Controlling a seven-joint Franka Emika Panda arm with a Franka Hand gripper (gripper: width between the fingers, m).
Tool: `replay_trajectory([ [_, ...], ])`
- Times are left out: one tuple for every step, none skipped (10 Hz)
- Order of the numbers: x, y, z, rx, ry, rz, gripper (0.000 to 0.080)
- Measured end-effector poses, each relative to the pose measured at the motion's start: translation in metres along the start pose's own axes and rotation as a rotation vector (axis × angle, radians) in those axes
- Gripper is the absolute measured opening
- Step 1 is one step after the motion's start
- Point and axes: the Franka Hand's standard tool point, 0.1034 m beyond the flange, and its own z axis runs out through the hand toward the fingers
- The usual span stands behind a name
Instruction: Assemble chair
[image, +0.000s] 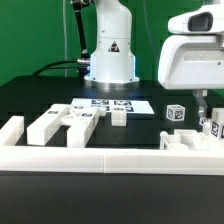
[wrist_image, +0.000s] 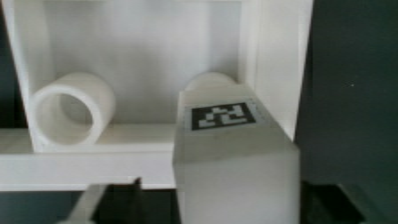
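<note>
inspector: where do the chair parts stand?
assistant: loose, none joined. several matte-white blocky plastic chair pieces (image: 60, 122) lie on the black counter (image: 25, 100) toward the exterior view's left. more lie at its right, below the end effector (image: 204, 108). the wrist view shows 1 white square-section post with a black-and-white tag (wrist_image: 224, 140), near a white hollow round piece (wrist_image: 68, 112).
inspector: end effector state?
assistant: it straddles that post. it still stands spread, not yet pressing on the post.
inspector: handling?
assistant: judged rigid, light, smooth, and so somewhat slippery. take the post by its 2 flat opposing faces, mid-length, clear of the tag. grip squarely, or it may twist.
</note>
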Motion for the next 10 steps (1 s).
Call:
replay_trajectory([
  [0.0, 0.0, 0.0, 0.0, 0.0, 0.013, 0.0284],
  [0.0, -0.0001, 0.0, 0.001, 0.0, 0.059, 0.0288],
  [0.0001, 0.0005, 0.0, 0.0, 0.0, 0.156, 0.0288],
  [0.0, 0.0013, 0.0002, 0.003, 0.0, 0.246, 0.0288],
  [0.0006, 0.0028, 0.0001, 0.012, 0.001, 0.348, 0.0288],
  [0.0003, 0.0026, 0.0003, 0.012, 0.001, 0.432, 0.0288],
  [-0.0002, 0.0026, 0.0006, 0.009, 0.001, 0.574, 0.0288],
  [-0.0008, 0.0029, 0.0008, 0.011, 0.001, 0.674, 0.0288],
  [-0.0011, 0.0028, 0.0008, 0.014, -0.002, 0.753, 0.0288],
  [-0.0019, 0.0018, 0.0008, 0.013, -0.005, 0.888, 0.0289],
])
